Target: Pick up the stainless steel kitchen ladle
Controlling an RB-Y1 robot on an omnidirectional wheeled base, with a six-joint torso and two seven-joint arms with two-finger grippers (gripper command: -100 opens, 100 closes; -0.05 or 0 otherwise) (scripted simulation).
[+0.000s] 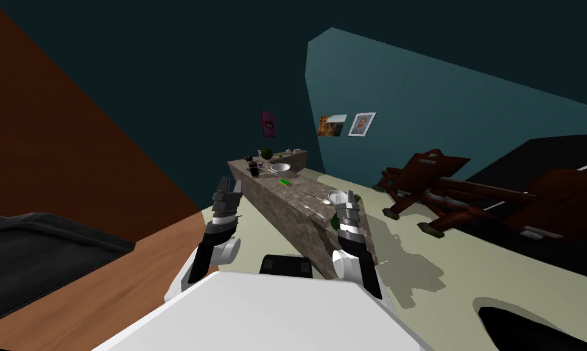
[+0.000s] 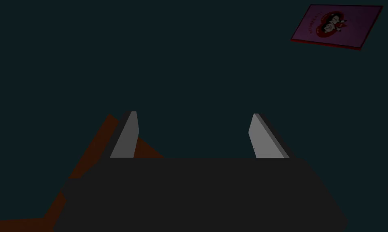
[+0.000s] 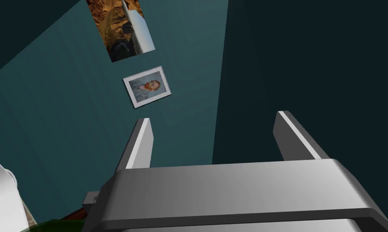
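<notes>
- Judged early: nothing grasped yet; reach, closing and lift all left.
- Left gripper: 2 fingers wide apart, empty.
- Right gripper, at its 3 o'clock: likewise apart, empty, touching nothing.
- Just beside, at 10 o'clock: slim silvery utensil, probably the ladle, flat on stone counter.
- Farther, 11 o'clock: white bowl.

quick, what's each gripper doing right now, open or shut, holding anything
Left gripper: open, fingers apart, holding nothing.
Right gripper: open, fingers apart, holding nothing.
</notes>
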